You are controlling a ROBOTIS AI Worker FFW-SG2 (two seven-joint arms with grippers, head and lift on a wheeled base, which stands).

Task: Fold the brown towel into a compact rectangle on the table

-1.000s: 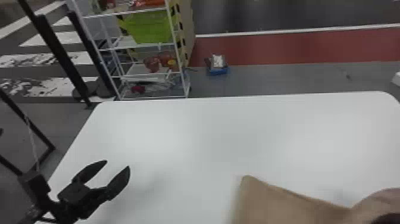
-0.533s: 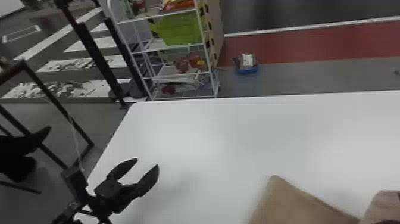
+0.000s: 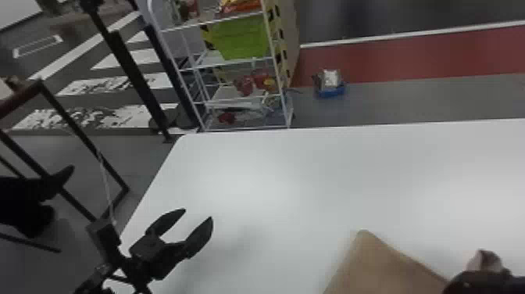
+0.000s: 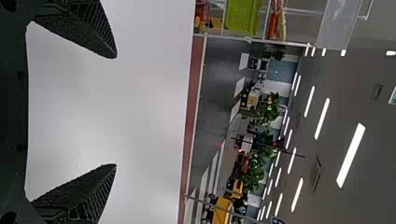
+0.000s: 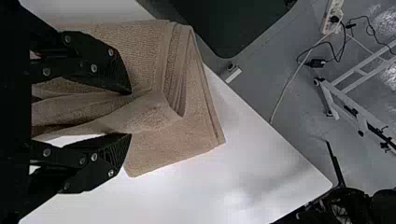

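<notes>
- Out past the table [image 3: 273, 168], a rack [image 3: 254, 61] carries a green bin [image 3: 242, 37], and a red strip [image 3: 410, 58] crosses the floor!
- Smooth white top here, so the towel [image 5: 168, 149] could well slide if it's dragged.
- And there it lies, low on the head view's right, edges layered, a loose ridge standing up.
- It's soft terry, probably light; floppy and grippy rather than slippery, with nothing to break.
- The right gripper [image 5: 130, 114] has its fingers parted, straddling that ridge!
- Best hold looks like the ridge, every layer pinched together; catch just one and the fold may peel open.
- Over on the left, the left gripper [image 3: 198, 215] hangs above bare table, fingers wide and empty.
</notes>
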